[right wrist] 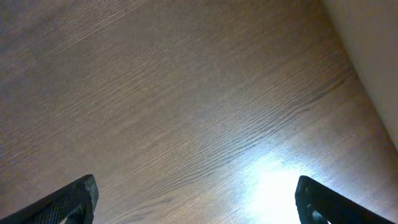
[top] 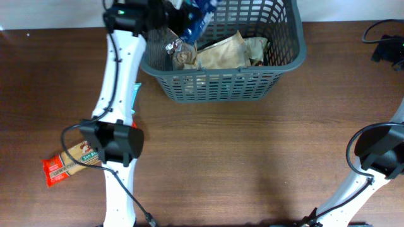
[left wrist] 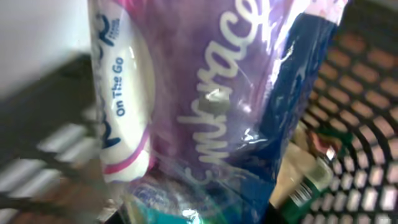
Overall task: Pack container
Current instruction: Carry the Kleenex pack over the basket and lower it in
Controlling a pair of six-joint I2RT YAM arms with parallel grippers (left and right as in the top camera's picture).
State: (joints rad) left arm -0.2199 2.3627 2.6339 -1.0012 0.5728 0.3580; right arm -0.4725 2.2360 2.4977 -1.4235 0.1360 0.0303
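The dark grey lattice container (top: 233, 82) stands at the back middle of the table with several snack packs (top: 221, 53) lying in it. My left gripper (top: 180, 16) reaches over the container's left rim and is shut on a purple, blue and white snack pack (top: 199, 19), which fills the left wrist view (left wrist: 217, 106). The container's lattice wall (left wrist: 367, 93) shows behind it, with a green-labelled pack (left wrist: 311, 180) below. My right gripper (right wrist: 196, 199) is open and empty over bare wood; in the overhead view only its arm (top: 379, 157) shows at the right edge.
A red and tan snack pack (top: 66, 164) lies on the table at the left, partly under my left arm. A teal pack (top: 136, 94) peeks out beside that arm. A black cable and device (top: 385, 44) sit at the back right.
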